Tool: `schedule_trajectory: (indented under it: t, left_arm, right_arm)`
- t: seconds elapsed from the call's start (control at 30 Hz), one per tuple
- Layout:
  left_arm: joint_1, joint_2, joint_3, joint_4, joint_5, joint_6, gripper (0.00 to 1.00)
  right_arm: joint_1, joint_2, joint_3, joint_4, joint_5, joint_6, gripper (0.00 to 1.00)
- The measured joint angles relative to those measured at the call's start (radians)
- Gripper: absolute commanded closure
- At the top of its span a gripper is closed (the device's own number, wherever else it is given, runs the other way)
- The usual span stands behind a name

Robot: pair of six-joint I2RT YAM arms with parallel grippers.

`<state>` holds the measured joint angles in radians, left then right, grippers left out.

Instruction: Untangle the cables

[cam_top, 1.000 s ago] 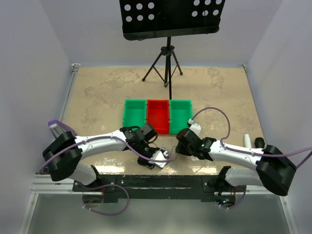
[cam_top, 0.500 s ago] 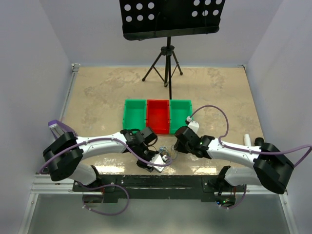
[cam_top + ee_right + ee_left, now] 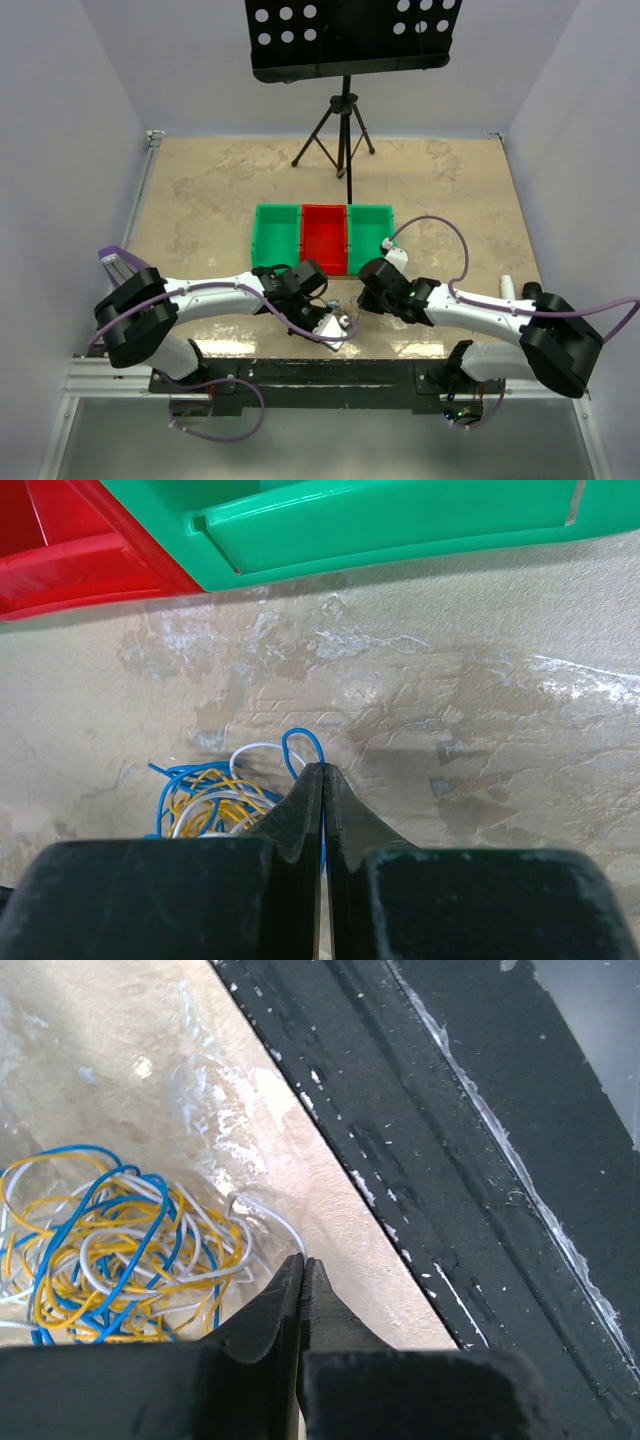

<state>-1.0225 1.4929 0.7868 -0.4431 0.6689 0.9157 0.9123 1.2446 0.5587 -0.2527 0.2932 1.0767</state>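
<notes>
1. Pulling one strand free looks like the step in hand. The cables [image 3: 110,1245], a loose heap of blue, yellow and white strands, lie on the table [image 3: 120,1050] near its front edge, between the two grippers.
2. The right gripper [image 3: 322,772] has its jaws clenched on a blue strand [image 3: 300,745], whose loop pokes out past the tips.
3. The left gripper [image 3: 303,1263] has its jaws pressed together. A white strand [image 3: 262,1208] runs up to the tips, but I cannot tell whether it is nipped.
4. Draw apart gently and low, so that one strand slides out and the heap is not dragged along. Ease off if the knot tightens.
5. The overhead view shows the arms meeting, but the heap is only a speck there. The wrist views give the strand colours. The right one also shows the red bin [image 3: 70,570] and the green bin [image 3: 400,520] beyond, and the left one shows the dark rail [image 3: 450,1160].
</notes>
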Motion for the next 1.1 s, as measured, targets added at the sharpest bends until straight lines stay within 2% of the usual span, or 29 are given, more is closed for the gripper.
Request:
schedule_trajectory:
  t: [0.2, 0.4, 0.53, 0.7, 0.9, 1.1]
  left_arm:
    - [0.046, -0.031, 0.003, -0.012, -0.045, -0.042, 1.00]
    - [0.201, -0.139, 0.095, -0.152, -0.091, -0.061, 1.00]
    - [0.292, -0.265, 0.161, -0.250, -0.094, -0.060, 1.00]
    - [0.338, -0.386, 0.177, -0.325, -0.103, -0.084, 1.00]
    - [0.428, -0.439, 0.185, -0.346, -0.103, -0.147, 1.00]
    - [0.431, -0.469, 0.205, -0.356, -0.151, -0.198, 1.00]
  right_arm:
    - [0.000, -0.005, 0.000, -0.010, 0.005, 0.000, 1.00]
    - [0.000, -0.113, 0.009, -0.098, 0.034, 0.003, 1.00]
    - [0.000, -0.197, 0.038, -0.159, 0.063, 0.005, 1.00]
    - [0.000, -0.262, 0.061, -0.218, 0.092, 0.016, 1.00]
    - [0.000, -0.327, 0.090, -0.281, 0.121, 0.032, 1.00]
    - [0.000, -0.352, 0.197, -0.397, 0.202, 0.079, 1.00]
